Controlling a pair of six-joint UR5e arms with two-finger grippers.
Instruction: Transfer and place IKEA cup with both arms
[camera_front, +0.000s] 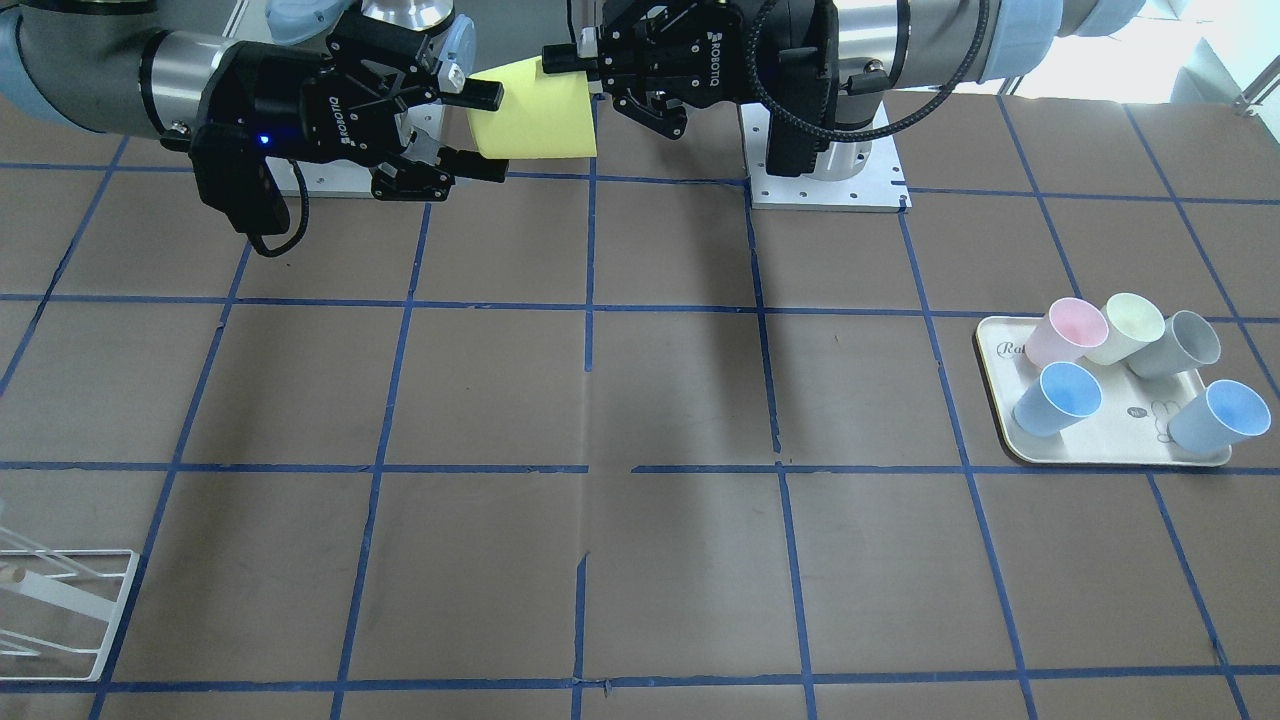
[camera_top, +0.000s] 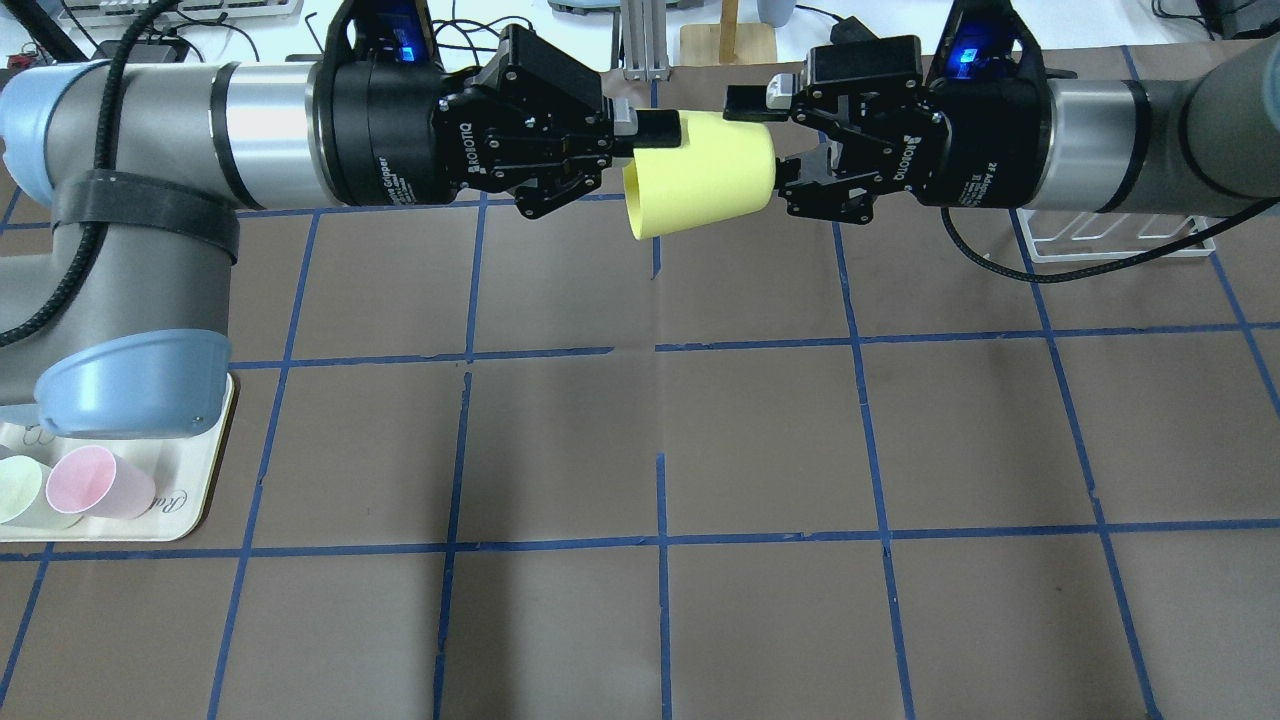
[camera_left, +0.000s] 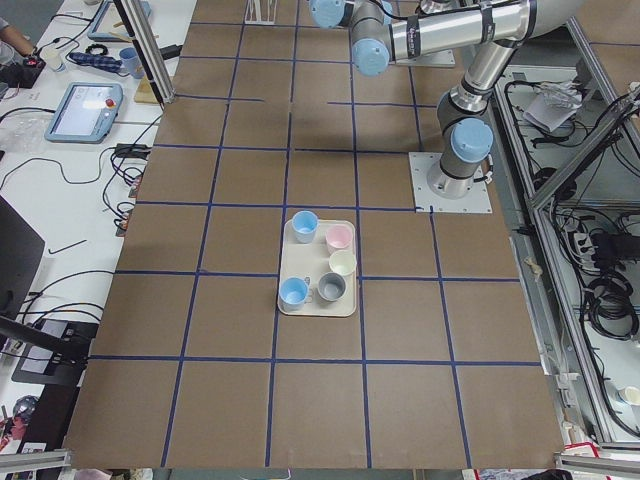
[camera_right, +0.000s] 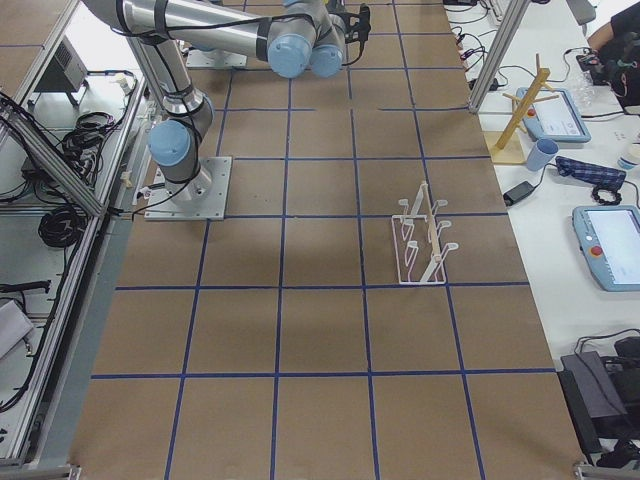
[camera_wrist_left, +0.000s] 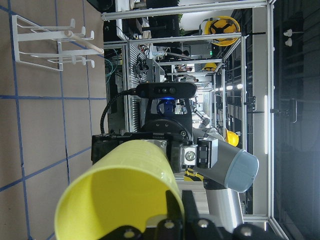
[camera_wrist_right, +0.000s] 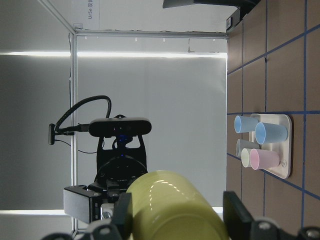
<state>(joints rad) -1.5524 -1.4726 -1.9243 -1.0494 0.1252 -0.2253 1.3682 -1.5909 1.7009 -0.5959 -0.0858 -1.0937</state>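
Note:
The bright yellow IKEA cup (camera_top: 700, 175) hangs on its side high above the table, between the two grippers, mouth toward the left arm. My left gripper (camera_top: 645, 135) is shut on the cup's rim, with one finger inside the mouth in the left wrist view (camera_wrist_left: 172, 210). My right gripper (camera_top: 768, 140) is open, its fingers straddling the cup's narrow base with a small gap in the right wrist view (camera_wrist_right: 175, 210). In the front view the cup (camera_front: 540, 110) sits between the right gripper (camera_front: 495, 132) and the left gripper (camera_front: 565, 60).
A cream tray (camera_front: 1100, 450) with several pastel cups, pink (camera_front: 1065, 330), pale cream, grey and light blue, stands at the table's left end. A white wire rack (camera_top: 1120, 240) stands at the right end. The arms' mounting plates (camera_front: 825, 185) are at the robot's side.

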